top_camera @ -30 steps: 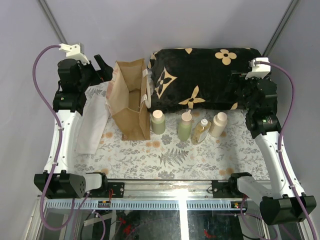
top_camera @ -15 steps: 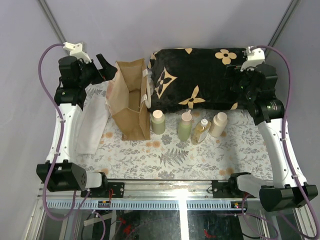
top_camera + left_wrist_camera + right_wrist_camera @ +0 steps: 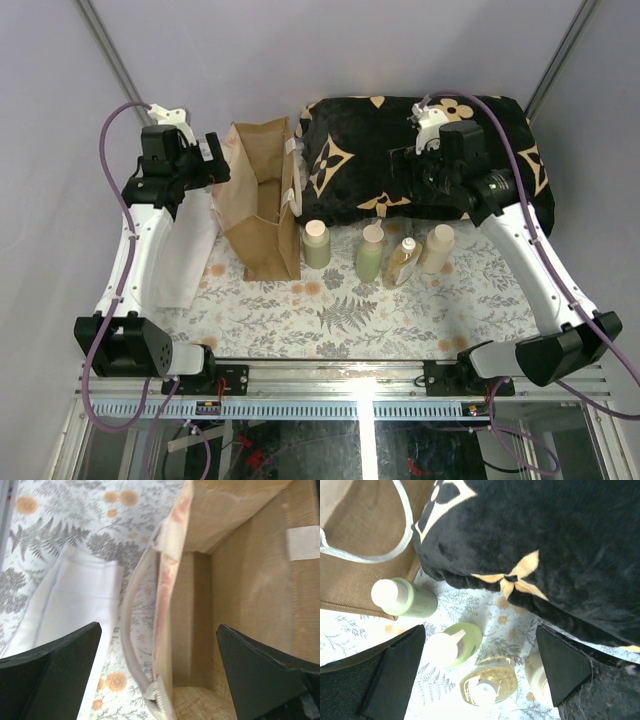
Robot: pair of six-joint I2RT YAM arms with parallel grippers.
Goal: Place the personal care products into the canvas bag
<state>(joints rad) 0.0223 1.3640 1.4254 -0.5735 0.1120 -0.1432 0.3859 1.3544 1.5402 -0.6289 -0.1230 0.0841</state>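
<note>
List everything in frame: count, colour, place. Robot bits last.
canvas bag: 1, tan-brown with pale straps, upright at back left, top open, nothing seen inside
near-bag green bottle: 1, pale cap, just right of the bag
second green bottle: 1, pale cap, next along the row
amber bottle: 1, clear, third in the row
cream bottle: 1, beige, right end of the row
cushion: 1, black with beige flowers, behind the bottles
folded cloth: 1, white, left of the bag
table cover: 1, white fern-and-flower print
left claw: 1, black, open, above the bag's left rim
right claw: 1, black, open, above the bottle row
</note>
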